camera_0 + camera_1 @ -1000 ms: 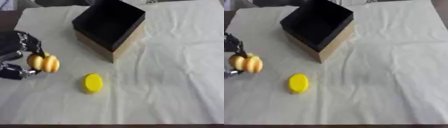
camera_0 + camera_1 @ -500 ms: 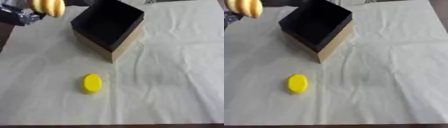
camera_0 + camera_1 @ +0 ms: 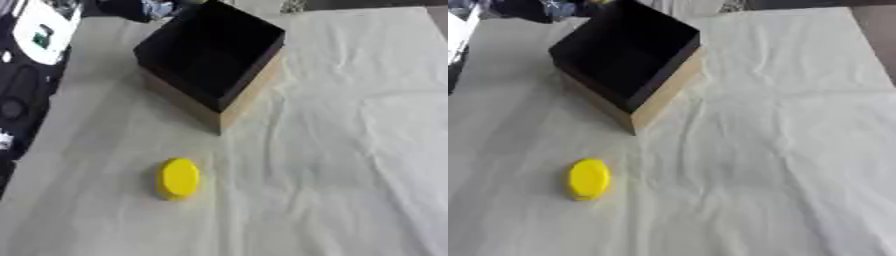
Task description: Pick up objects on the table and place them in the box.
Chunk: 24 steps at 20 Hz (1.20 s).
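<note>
A black box (image 3: 210,55) with tan cardboard sides stands open at the back middle of the white cloth. On the cloth in front of it lies a flat yellow oval object (image 3: 178,178), with nothing near it. My left hand (image 3: 553,7) shows at the top edge, just behind the box's far left corner, dark with silver fingers. A sliver of the orange-yellow round object (image 3: 601,1) shows beside those fingers at the very edge, still in the hand. Most of the hand and the object is cut off. My right hand is out of sight.
My left arm (image 3: 26,65), black with a white panel, runs along the left edge from bottom to top. The white cloth (image 3: 350,150) is wrinkled and covers the table; the right half holds nothing.
My left hand has carried the orange-yellow object from the table's left side up and to the right, to the top edge behind the box. The yellow oval and the box have stayed put.
</note>
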Available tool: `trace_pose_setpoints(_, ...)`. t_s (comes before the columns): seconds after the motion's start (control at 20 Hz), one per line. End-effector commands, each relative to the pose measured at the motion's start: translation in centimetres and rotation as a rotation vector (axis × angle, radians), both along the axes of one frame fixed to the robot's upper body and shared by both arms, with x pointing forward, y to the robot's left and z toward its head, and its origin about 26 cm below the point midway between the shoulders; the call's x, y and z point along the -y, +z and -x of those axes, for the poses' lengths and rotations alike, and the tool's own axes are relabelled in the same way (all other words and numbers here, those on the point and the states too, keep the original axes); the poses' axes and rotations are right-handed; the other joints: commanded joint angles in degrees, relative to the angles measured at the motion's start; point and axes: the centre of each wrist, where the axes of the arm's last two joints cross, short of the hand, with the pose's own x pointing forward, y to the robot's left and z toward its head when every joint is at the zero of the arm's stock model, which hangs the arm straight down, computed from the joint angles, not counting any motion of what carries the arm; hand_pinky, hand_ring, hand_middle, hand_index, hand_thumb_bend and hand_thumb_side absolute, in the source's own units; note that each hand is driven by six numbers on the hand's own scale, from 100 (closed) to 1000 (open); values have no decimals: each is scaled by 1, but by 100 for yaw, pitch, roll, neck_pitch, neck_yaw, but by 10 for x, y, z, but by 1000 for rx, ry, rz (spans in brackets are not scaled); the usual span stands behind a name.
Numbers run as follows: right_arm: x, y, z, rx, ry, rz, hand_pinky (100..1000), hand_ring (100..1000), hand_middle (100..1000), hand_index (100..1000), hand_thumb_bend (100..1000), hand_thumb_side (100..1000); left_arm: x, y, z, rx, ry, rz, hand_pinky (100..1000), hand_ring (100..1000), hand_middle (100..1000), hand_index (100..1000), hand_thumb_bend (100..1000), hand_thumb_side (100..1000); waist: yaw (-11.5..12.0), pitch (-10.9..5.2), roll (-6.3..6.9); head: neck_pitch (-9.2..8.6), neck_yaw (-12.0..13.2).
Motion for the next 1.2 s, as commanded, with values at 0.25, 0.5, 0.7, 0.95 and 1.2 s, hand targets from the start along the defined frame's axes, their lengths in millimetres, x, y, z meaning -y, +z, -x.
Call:
trace_pose_setpoints(0.25,-4,10,1,29,38,0,927,875,602,809,100,551,23,-25,-15,23,264,44,683,514,472,571,195,100,-82,-104,-82,-168,247)
trace_pose_setpoints(0.5,-5,10,1,30,45,-6,927,875,602,809,100,554,26,-48,-24,-11,371,-32,707,551,503,620,260,100,-100,-112,-91,-178,282)
trace_pose_setpoints(0.7,-4,10,1,28,44,-9,927,874,602,808,100,552,24,-56,-26,-40,416,-88,810,744,702,824,409,100,-104,-122,-78,-167,257)
trace_pose_setpoints(0.95,-3,9,2,26,37,-13,926,873,602,807,100,550,17,-60,-26,-76,492,-177,958,938,888,972,539,414,-96,-150,-53,-146,204)
trace_pose_setpoints(1.2,-2,9,2,23,30,-15,926,873,602,807,100,550,7,-52,-23,-24,544,-165,987,973,894,985,520,527,-61,-181,-41,-87,134)
